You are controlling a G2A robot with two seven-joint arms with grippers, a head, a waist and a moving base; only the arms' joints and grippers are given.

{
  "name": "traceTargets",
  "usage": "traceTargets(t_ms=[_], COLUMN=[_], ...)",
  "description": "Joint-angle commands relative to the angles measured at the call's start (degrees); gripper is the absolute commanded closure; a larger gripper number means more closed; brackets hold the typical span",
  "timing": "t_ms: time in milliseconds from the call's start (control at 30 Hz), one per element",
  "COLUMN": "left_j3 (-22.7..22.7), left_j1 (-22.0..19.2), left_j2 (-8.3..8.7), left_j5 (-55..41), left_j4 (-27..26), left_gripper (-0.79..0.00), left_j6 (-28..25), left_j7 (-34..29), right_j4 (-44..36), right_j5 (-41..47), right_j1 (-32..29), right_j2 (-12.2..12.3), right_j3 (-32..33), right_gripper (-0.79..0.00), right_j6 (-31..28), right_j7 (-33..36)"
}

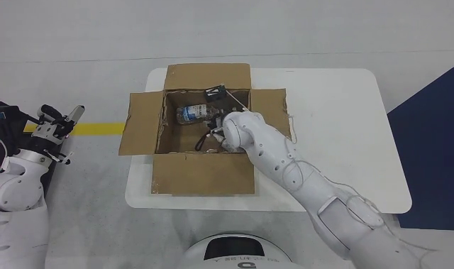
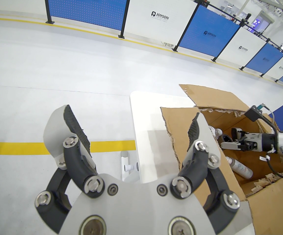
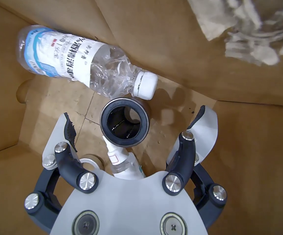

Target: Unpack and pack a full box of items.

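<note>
Fingers [image 3: 69, 130] of your R gripper [image 3: 135, 121] stand wide, holding nothing. Gripper is down inside the box [image 3: 156, 25], just above its floor. Black ring [image 3: 124, 123] stands on end between the spread fingers, apart from both pads in the wrist view. Clear bottle [image 3: 65, 57] w/ white cap lies on its side along the box wall, cap just beside the ring. White tube [image 3: 125, 162] lies under the gripper, nozzle tip at the ring's base; cannot tell if touching. Torn paper [image 3: 249, 37] hangs at a box wall.

Top view: box [image 1: 202, 173] sits on the white table [image 1: 333, 127], all four flaps folded out, bottle [image 1: 193, 113] near the far wall.

Your L gripper [image 2: 131, 118] is also wide, empty, held off the table's left side over the floor [image 2: 58, 74], well apart from the box [image 2: 178, 128].
</note>
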Motion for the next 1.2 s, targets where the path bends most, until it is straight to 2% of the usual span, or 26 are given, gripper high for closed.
traceTargets(t_ms=[0, 67, 100, 133, 167, 267, 567, 667, 733, 833, 967, 1100, 1167], left_j3=[0.00, 0.00, 0.00, 0.00, 0.00, 0.00, 0.00, 0.00, 0.00, 0.00, 0.00, 0.00, 0.00], left_j1=[0.00, 0.00, 0.00, 0.00, 0.00, 0.00, 0.00, 0.00, 0.00, 0.00, 0.00, 0.00, 0.00], left_j2=[0.00, 0.00, 0.00, 0.00, 0.00, 0.00, 0.00, 0.00, 0.00, 0.00, 0.00, 0.00, 0.00], left_j5=[0.00, 0.00, 0.00, 0.00, 0.00, 0.00, 0.00, 0.00, 0.00, 0.00, 0.00, 0.00, 0.00], left_j4=[0.00, 0.00, 0.00, 0.00, 0.00, 0.00, 0.00, 0.00, 0.00, 0.00, 0.00, 0.00, 0.00], left_gripper=[-0.785, -0.785, -0.785, -0.785, -0.785, -0.785, -0.785, -0.785, -0.785, -0.785, -0.785, -0.785, -0.785], left_j6=[0.00, 0.00, 0.00, 0.00, 0.00, 0.00, 0.00, 0.00, 0.00, 0.00, 0.00, 0.00, 0.00], left_j7=[0.00, 0.00, 0.00, 0.00, 0.00, 0.00, 0.00, 0.00, 0.00, 0.00, 0.00, 0.00, 0.00], right_j4=[2.04, 3.64, 4.28, 4.84, 5.32, 6.18, 5.45, 1.89, -3.81, -13.97, -29.39, -45.53, -50.29], right_j5=[0.75, 1.06, 1.22, 1.48, 1.61, 1.83, 0.06, -2.02, -3.87, -8.19, -14.16, -17.67, -18.25], right_j1=[1.04, 1.82, 2.12, 2.36, 2.55, 2.75, 1.91, 0.24, -2.69, -8.82, -20.89, -35.17, -41.08], right_j2=[-0.79, -1.45, -1.74, -2.01, -2.23, -2.66, -2.93, -2.40, -1.29, 1.03, 4.71, 7.72, 8.62], right_j3=[-0.78, -1.32, -1.54, -1.67, -1.76, -1.76, -0.77, -0.21, 1.06, 4.03, 10.50, 18.10, 21.24], right_gripper=[-0.736, -0.674, -0.548, -0.369, -0.256, 0.000, 0.000, 0.000, 0.000, 0.000, 0.000, 0.000, 0.000], right_j6=[0.05, 0.43, 0.57, 0.58, 0.57, 0.62, 2.07, 2.05, -0.35, -3.77, -10.63, -17.54, -19.30], right_j7=[0.52, 0.56, 0.59, 0.60, 0.49, 0.17, 0.06, -0.37, -1.32, -2.84, -8.04, -19.82, -26.73])
